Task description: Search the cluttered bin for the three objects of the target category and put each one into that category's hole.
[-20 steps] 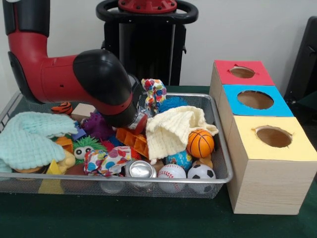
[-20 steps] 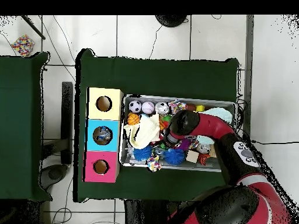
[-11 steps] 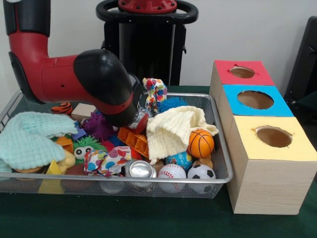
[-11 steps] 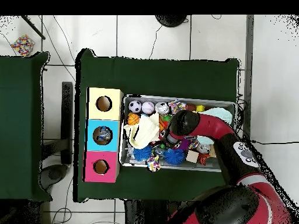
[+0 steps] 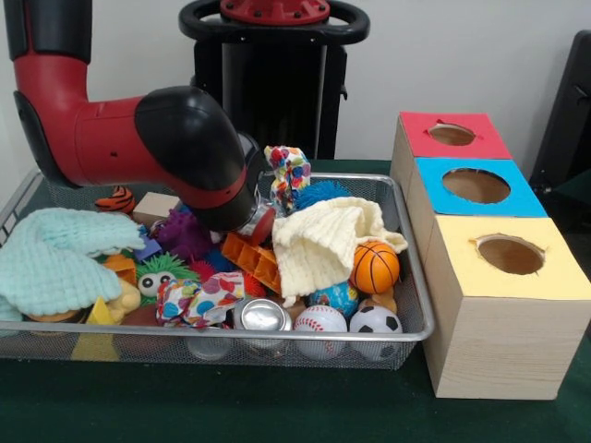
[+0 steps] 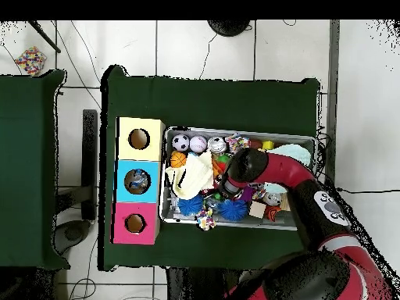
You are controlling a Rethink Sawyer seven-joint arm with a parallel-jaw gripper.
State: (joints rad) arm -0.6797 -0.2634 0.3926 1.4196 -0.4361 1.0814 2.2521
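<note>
A wire mesh bin (image 5: 414, 305) (image 6: 306, 141) holds mixed toys. My gripper (image 5: 259, 223) (image 6: 227, 186) is low in the bin's middle, mostly hidden behind the arm's black wrist (image 5: 196, 152), just above an orange ridged block (image 5: 251, 260). A cream knitted cloth (image 5: 321, 242) (image 6: 195, 175) lies right of it. At the front right are a basketball (image 5: 373, 267) (image 6: 179, 159), a baseball (image 5: 319, 322), a soccer ball (image 5: 375, 322) (image 6: 181, 143) and a globe ball (image 5: 334, 295). Beside the bin stand three boxes with round holes: red (image 5: 452, 135) (image 6: 135, 223), blue (image 5: 476, 185) (image 6: 138, 181), yellow (image 5: 510, 254) (image 6: 139, 139).
A mint knitted cloth (image 5: 55, 254) covers the bin's left end. Also inside: a spotted cloth (image 5: 199, 297), a second spotted cloth (image 5: 288, 173) on the far rim, a silver can (image 5: 261, 317), a purple spiky toy (image 5: 182, 235), a wooden block (image 5: 154, 208). Something lies in the blue hole (image 6: 138, 183).
The arm's wrist has risen slightly over the bin's middle. The bin's contents look unmoved.
</note>
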